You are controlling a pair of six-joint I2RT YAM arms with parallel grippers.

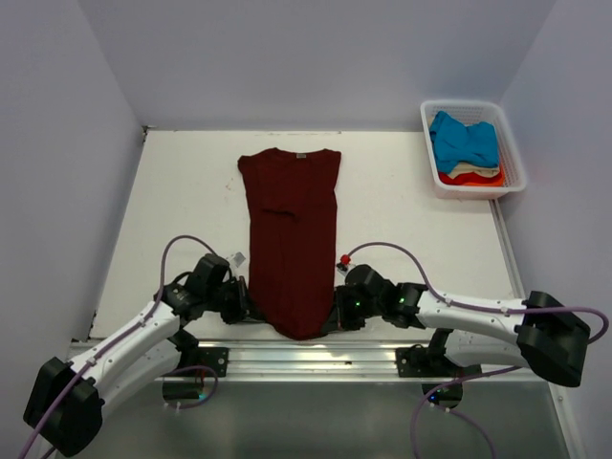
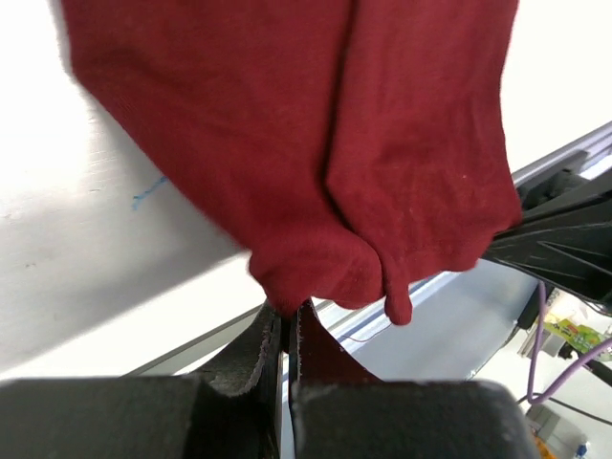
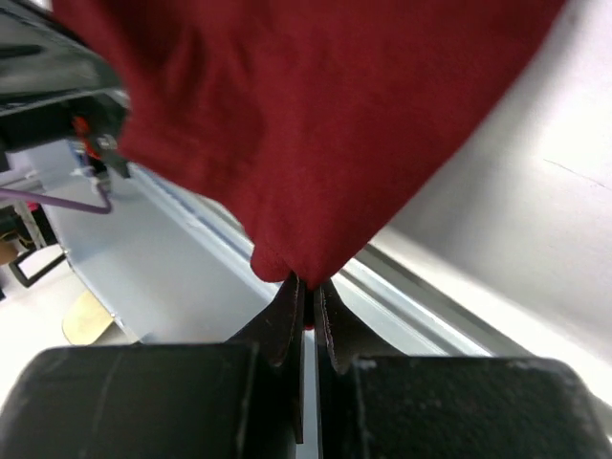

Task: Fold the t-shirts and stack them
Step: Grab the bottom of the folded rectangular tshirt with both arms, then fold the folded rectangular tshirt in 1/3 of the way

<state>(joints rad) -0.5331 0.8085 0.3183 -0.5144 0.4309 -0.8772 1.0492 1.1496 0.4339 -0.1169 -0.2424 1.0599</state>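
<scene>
On the white table [image 1: 402, 220] the maroon shirt [image 1: 292, 229] runs near-to-far; left gripper [image 2: 287, 325] and right gripper [image 3: 306, 292] each pinch a near hem corner.

Lighting bright and even; shadows soft.
You get glare off the counter [image 2: 76, 239] in wrist views; edges of the maroon t-shirt [image 2: 382, 143] blur.
</scene>
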